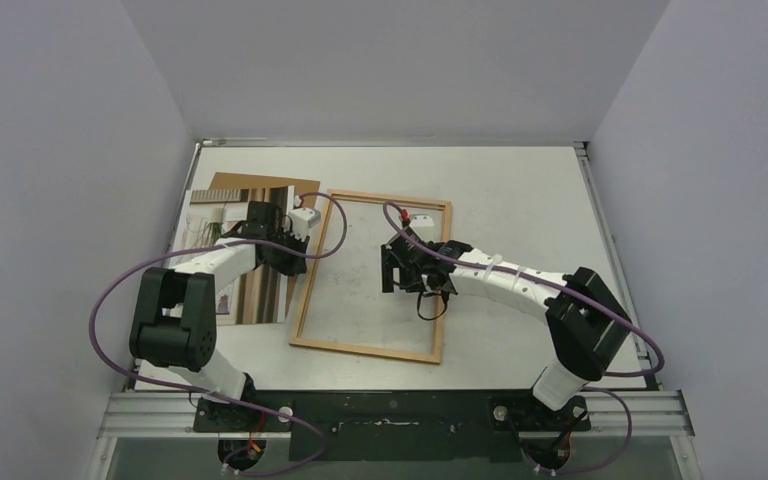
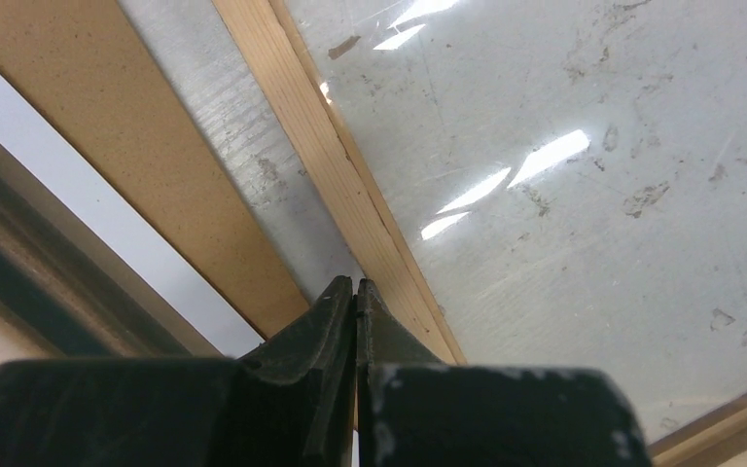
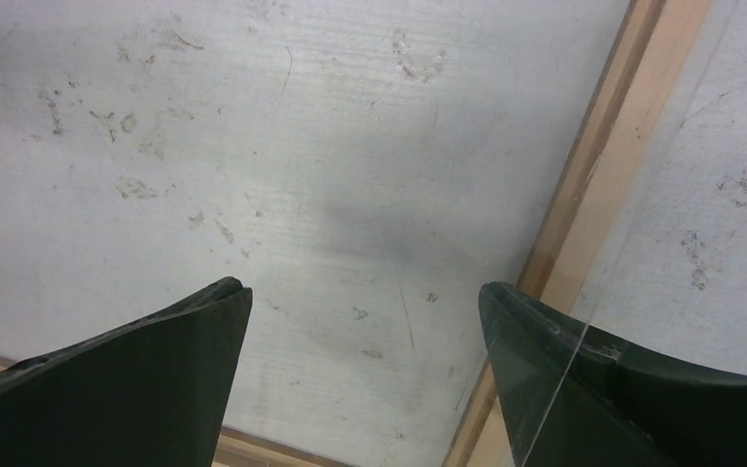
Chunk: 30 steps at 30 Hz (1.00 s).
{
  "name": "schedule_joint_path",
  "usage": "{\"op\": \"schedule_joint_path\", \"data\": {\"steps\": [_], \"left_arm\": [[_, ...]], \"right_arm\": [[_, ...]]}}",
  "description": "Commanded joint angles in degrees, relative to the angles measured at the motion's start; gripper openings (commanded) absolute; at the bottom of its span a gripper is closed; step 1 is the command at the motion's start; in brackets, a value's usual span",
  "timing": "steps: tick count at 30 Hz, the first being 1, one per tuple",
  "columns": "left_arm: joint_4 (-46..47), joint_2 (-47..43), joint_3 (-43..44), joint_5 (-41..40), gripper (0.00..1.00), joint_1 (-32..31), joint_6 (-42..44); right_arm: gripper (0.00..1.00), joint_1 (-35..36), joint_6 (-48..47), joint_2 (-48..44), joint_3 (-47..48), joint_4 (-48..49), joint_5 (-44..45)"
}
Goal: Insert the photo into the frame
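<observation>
Our left claw (image 2: pixel 355 287) sits pinched shut, holding the clear pane's edge, by the frame (image 1: pixel 371 349); right claw (image 3: pixel 365 302) gapes wide over its middle. The photo (image 1: pixel 260 292) lies flat just left, and we reckon scraping it up could crease it

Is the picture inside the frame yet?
Not yet. Done: nothing visible; the photo lies outside the frame, to its left, on a brown board. In hand: the shut left end effector sits by the frame's left rail; the right end effector hangs open over the pane. Left: moving the photo into the frame.
</observation>
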Motion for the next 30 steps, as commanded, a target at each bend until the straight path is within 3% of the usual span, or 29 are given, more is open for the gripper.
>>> {"op": "schedule_joint_path", "data": {"steps": [1, 20, 30], "left_arm": [[1.45, -2.35, 0.65, 4.52, 0.0, 0.01, -1.1], [-1.55, -5.56, 2.08, 6.31, 0.0, 1.63, -0.96], [-4.7, -8.3, 3.31, 8.35, 0.0, -0.51, -1.45]], "right_arm": [[0.9, 0.84, -1.63, 0.64, 3.63, -1.03, 0.34], [0.9, 0.58, -2.49, 2.62, 2.76, -0.81, -0.31], [0.9, -0.12, -2.78, 1.65, 1.41, 0.14, -0.83]]}}
